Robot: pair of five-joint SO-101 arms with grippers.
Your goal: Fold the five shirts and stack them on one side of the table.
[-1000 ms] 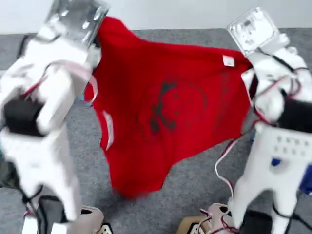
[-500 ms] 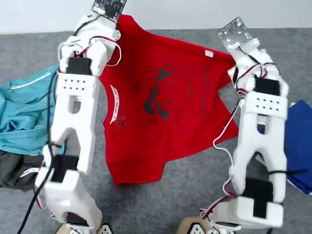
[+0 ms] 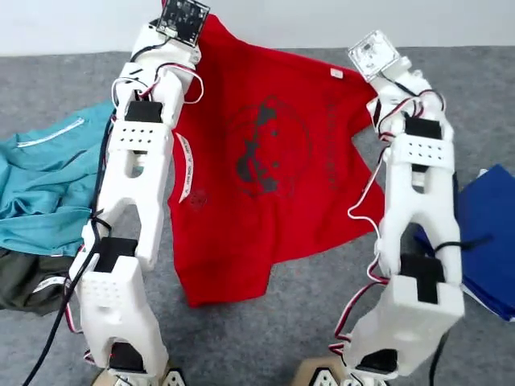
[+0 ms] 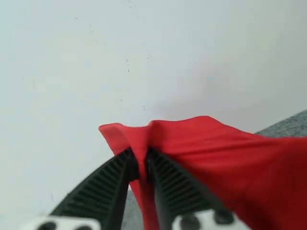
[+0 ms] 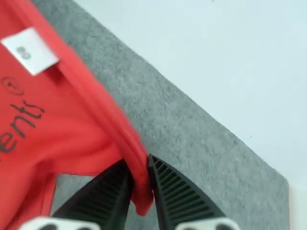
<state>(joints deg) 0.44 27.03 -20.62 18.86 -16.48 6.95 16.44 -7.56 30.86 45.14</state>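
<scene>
A red shirt [image 3: 269,161] with a dark print hangs stretched between my two arms over the grey table, its lower edge sagging toward the front. My left gripper [image 4: 142,165] is shut on one top corner of the red shirt [image 4: 230,158], close to the white back wall. My right gripper [image 5: 139,179] is shut on the hem of the red shirt [image 5: 53,110], near a white label [image 5: 29,56]. In the high view the left arm [image 3: 141,153] stands left of the cloth and the right arm [image 3: 414,177] stands right of it.
A teal shirt [image 3: 44,185] lies crumpled at the left with a dark garment [image 3: 24,281] under its front edge. A blue shirt [image 3: 487,233] lies at the right edge. Bare grey table [image 3: 314,322] shows in the front middle.
Both arms have stretched out toward the back wall, carrying the red shirt's top edge farther back and spreading the cloth flatter. The teal and blue shirts have come into view.
</scene>
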